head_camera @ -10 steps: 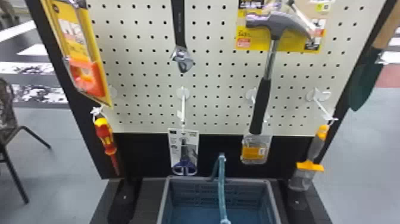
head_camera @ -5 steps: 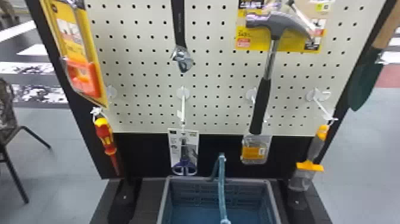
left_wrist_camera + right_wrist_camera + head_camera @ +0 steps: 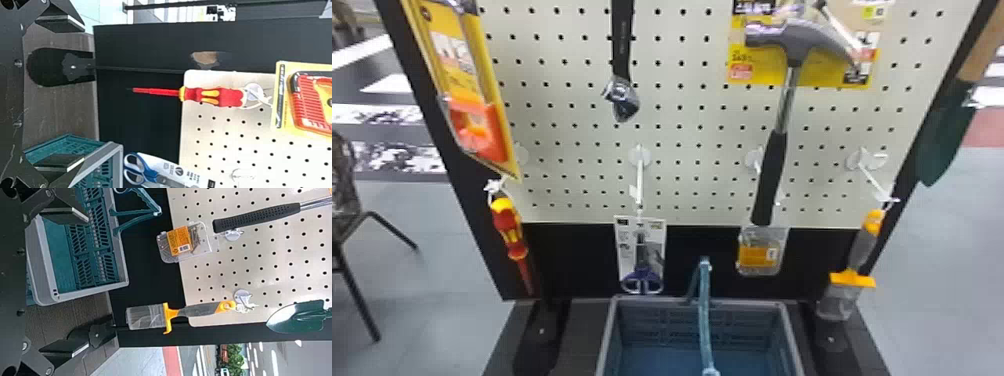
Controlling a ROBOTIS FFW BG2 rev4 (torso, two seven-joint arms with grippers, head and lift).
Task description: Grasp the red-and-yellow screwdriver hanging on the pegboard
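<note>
Red-and-yellow slim plastic-handled screwdriver (image 3: pixel 192 94): I'd centre the black flat-fingered left gripper (image 3: pixel 74 93), fingers apart, around its handle (image 3: pixel 230 98) before closing.

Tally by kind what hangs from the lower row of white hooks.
Red-and-yellow screwdriver: 1
Blue-handled scissors on white card: 1
Clear plastic box with orange label: 1
Orange-and-grey-handled implement with clear cover: 1
Total: 4
</note>
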